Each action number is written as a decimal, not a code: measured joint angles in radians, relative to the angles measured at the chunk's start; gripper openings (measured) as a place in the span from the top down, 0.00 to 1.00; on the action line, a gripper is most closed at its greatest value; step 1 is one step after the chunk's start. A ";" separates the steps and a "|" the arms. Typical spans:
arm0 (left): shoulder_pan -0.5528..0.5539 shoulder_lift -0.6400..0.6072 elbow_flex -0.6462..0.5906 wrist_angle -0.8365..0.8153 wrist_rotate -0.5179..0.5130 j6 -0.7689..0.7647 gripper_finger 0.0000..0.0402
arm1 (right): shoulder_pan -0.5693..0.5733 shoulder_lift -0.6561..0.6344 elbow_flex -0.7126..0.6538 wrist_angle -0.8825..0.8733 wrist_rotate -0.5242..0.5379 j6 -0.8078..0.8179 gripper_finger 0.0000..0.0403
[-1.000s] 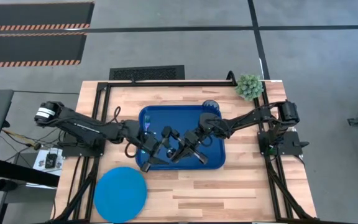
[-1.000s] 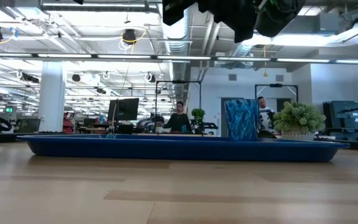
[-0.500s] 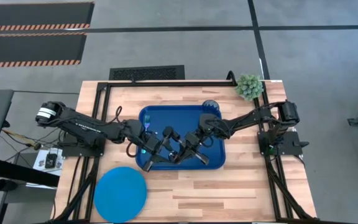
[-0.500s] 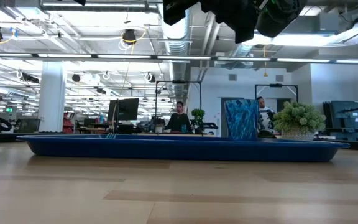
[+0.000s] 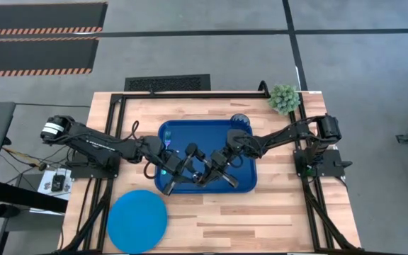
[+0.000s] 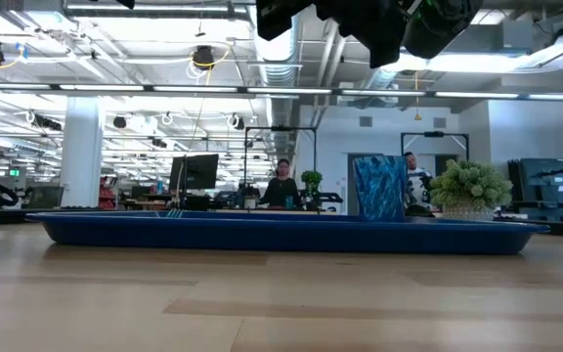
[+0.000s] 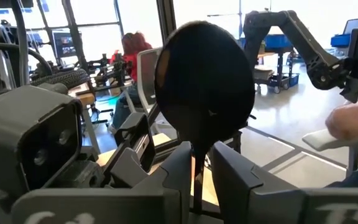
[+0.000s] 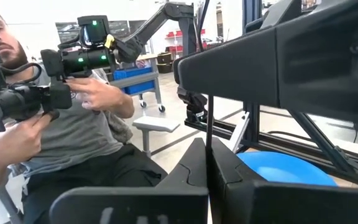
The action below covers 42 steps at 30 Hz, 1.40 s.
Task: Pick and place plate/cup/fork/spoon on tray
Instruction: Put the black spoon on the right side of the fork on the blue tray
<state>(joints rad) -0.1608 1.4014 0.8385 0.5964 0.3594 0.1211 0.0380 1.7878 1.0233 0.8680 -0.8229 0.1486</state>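
The dark spoon is held over the dark-blue tray [image 5: 241,167] between my two grippers; its oval bowl [image 7: 204,93] shows beyond my left gripper [image 7: 197,183], and its thin handle [image 8: 209,121] rises out of my shut right gripper [image 8: 207,171]. In the high view the two grippers [image 5: 190,170] [image 5: 208,172] meet above the tray's middle and the spoon's bowl shows between their tips. The dark-blue cup [image 5: 240,120] stands in the tray's far right corner. The teal fork [image 5: 167,137] lies at the tray's far left, partly under my left arm. The bright-blue plate [image 5: 137,220] lies on the table near the left front. My left gripper has its two fingers [image 7: 232,177] close on either side of the spoon's handle, just below the bowl [image 7: 196,163]. The fingers lie across the handle and the bowl stands out past them. The spoon is clear of the tray. My right gripper pinches the spoon's thin handle [image 8: 208,144] between its two fingers, at the end away from the bowl. The handle runs on from the fingers toward my left gripper. The spoon hangs clear of the tray.
A small potted plant [image 5: 284,98] stands at the table's far right corner. A black frame [image 5: 190,92] borders the table's far edge. A person with a hand-held device [image 8: 61,118] sits beyond the table. Bare wood lies in front of the tray [image 6: 281,235].
My left gripper has drawn its fingers in about the spoon's handle and edged a little toward the table's right. My right gripper has kept still, shut on the handle. The spoon has stayed where it was, above the tray.
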 joint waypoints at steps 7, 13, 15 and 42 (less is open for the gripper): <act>0.000 0.000 -0.001 -0.001 -0.002 0.023 0.97 | 0.000 0.000 0.000 -0.013 0.012 0.000 0.98; 0.001 -0.001 -0.001 -0.001 -0.007 0.024 0.98 | 0.001 0.000 0.000 -0.015 0.031 0.000 0.91; 0.001 -0.012 -0.001 -0.011 -0.006 0.024 0.99 | 0.001 0.000 0.000 -0.018 0.050 0.000 0.87; -0.095 -0.351 -0.001 -0.564 -0.508 -0.109 1.00 | -0.059 -0.103 0.000 -0.536 0.364 -0.141 0.91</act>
<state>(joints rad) -0.2553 1.0505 0.8375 0.0326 -0.1489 0.0123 -0.0210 1.6850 1.0237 0.3324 -0.4585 0.0074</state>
